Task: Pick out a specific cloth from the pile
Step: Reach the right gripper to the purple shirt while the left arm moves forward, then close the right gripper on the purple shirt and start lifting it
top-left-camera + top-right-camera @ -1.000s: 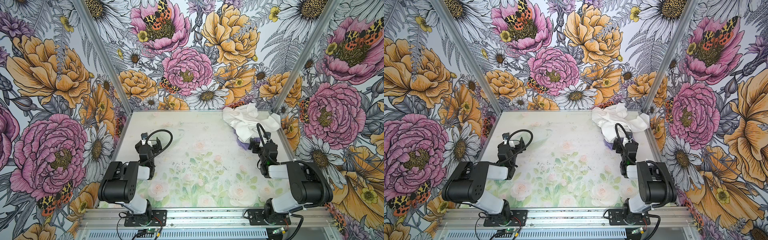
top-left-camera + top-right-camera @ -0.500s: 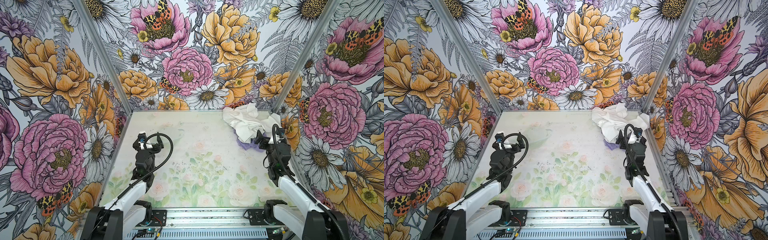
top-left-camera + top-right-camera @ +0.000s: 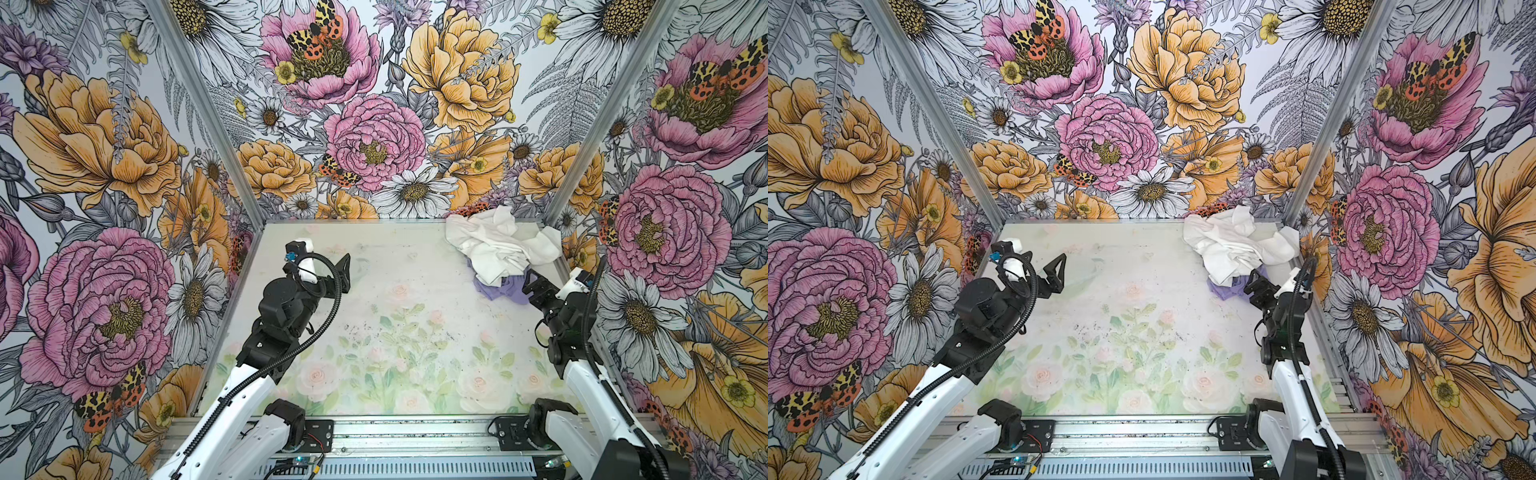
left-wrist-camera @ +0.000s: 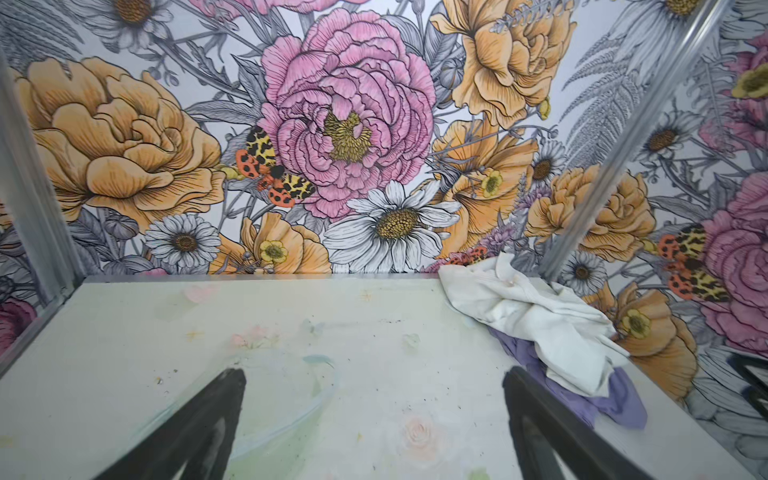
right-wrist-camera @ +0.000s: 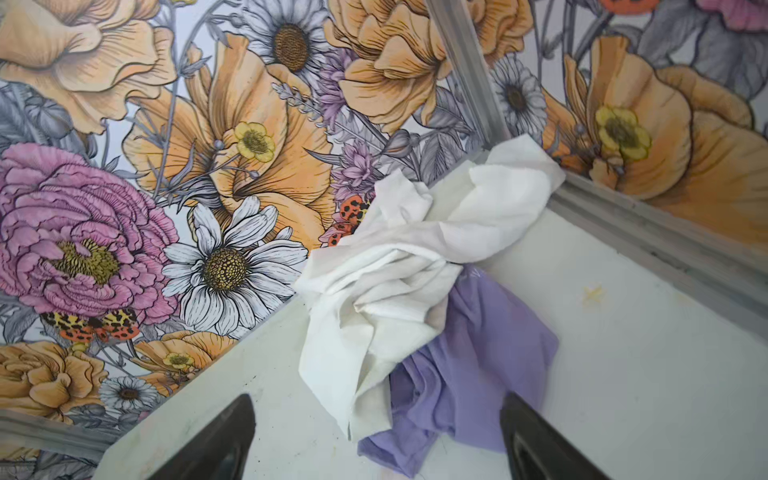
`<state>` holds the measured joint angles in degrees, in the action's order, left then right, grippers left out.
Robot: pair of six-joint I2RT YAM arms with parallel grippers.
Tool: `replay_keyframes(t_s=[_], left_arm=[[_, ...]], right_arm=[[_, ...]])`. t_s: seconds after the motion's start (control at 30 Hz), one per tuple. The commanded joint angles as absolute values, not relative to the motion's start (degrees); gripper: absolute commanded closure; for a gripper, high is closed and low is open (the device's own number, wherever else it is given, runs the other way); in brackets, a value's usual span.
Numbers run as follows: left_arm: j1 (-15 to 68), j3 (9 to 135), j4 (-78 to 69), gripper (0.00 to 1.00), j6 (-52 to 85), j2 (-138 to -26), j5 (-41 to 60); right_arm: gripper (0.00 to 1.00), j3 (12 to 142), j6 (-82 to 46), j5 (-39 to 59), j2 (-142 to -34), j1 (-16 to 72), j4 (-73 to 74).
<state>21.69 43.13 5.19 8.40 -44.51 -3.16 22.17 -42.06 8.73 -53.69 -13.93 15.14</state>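
The left arm [image 3: 249, 386] rises from the front, elbow bent, over the left of the desk [image 3: 395, 332]; its left gripper [image 4: 372, 378] hangs above the surface, fingers spread wide, empty; the right arm [image 3: 582, 374] stretches along the right edge; the right gripper [image 5: 378, 399] points into the far corner, fingers wide apart, holding nothing, just short of the lavender cloth [image 5: 478, 353]; this lies half under the white pile [image 5: 415, 257] there.
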Motion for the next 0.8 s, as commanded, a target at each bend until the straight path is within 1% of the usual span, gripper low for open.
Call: replay_keyframes(t_s=[0.0,0.1,0.2,0.27,0.37,0.47,0.77], left_arm=[[22.5,43.8,18.0,0.01,3.7,-45.3,8.2],[23.5,44.1,19.4,0.01,0.5,-45.9,11.6],[25.2,43.7,19.3,0.01,-3.2,-46.3,14.6],[27.7,43.3,19.4,0.01,-6.4,-46.5,13.4],[31.6,42.7,19.5,0.01,-10.5,-46.1,10.7],[32.9,42.4,20.9,0.01,-12.4,-45.4,10.1],[34.6,40.5,22.6,0.01,-10.8,-40.9,5.5]], right_arm=[[0.12,22.8,-50.5,15.1,-58.7,-16.9,14.7],[0.16,24.2,-49.7,14.7,-63.7,-17.7,14.8],[0.24,26.3,-49.2,14.9,-69.1,-18.0,14.8],[0.30,27.7,-48.6,14.9,-72.4,-18.1,15.3],[0.37,29.4,-47.6,14.1,-76.0,-18.0,15.7],[0.42,31.5,-46.8,14.1,-79.8,-18.0,15.8],[0.46,35.9,-46.3,15.9,-90.2,-17.5,16.7]])
